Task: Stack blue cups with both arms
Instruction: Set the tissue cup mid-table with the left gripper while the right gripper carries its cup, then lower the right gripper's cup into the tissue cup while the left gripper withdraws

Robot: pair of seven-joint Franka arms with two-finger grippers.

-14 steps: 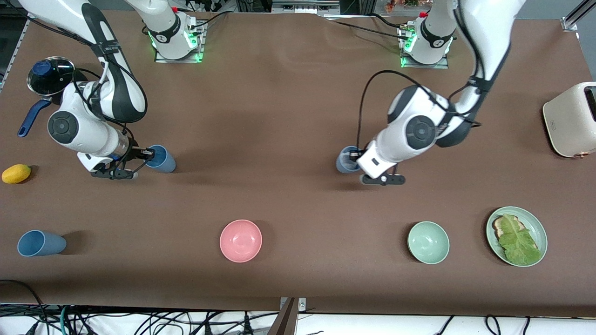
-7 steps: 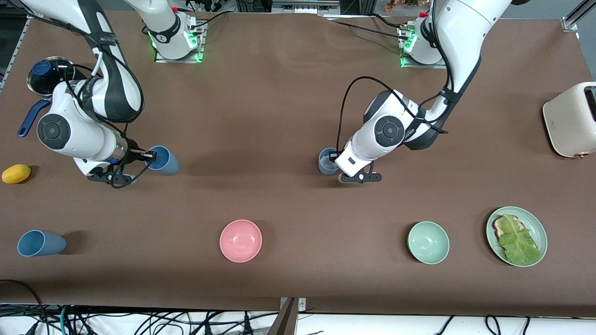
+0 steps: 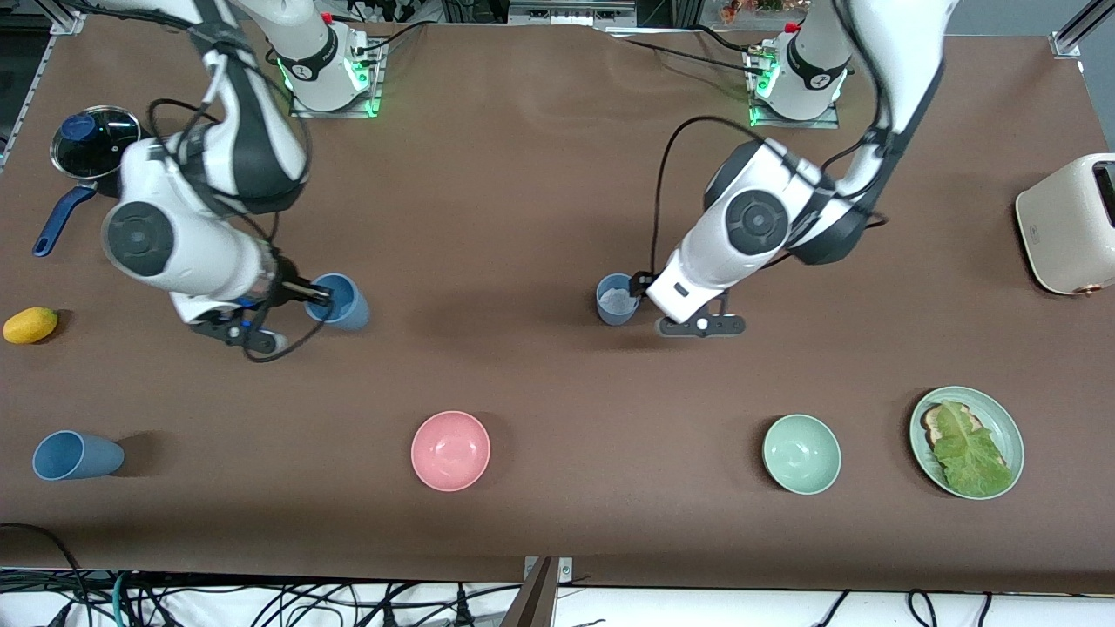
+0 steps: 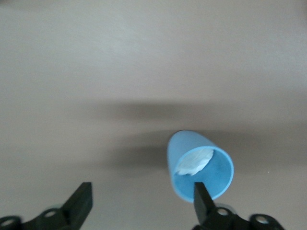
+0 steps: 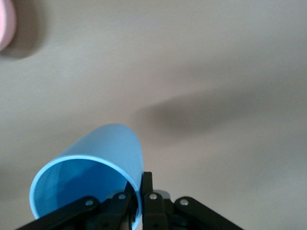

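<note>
Right jaws [image 3: 315,294] on sky-blue cup [image 3: 344,302]

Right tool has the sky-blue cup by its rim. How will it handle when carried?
Probably light: the sky-blue cup looks thin-walled and empty. The right tool pinches just one spot of the rim, so the cup may swing or slip on quick moves. Its smooth tapered wall likely gives little grip. The left tool is open at the grey-blue cup.
</note>
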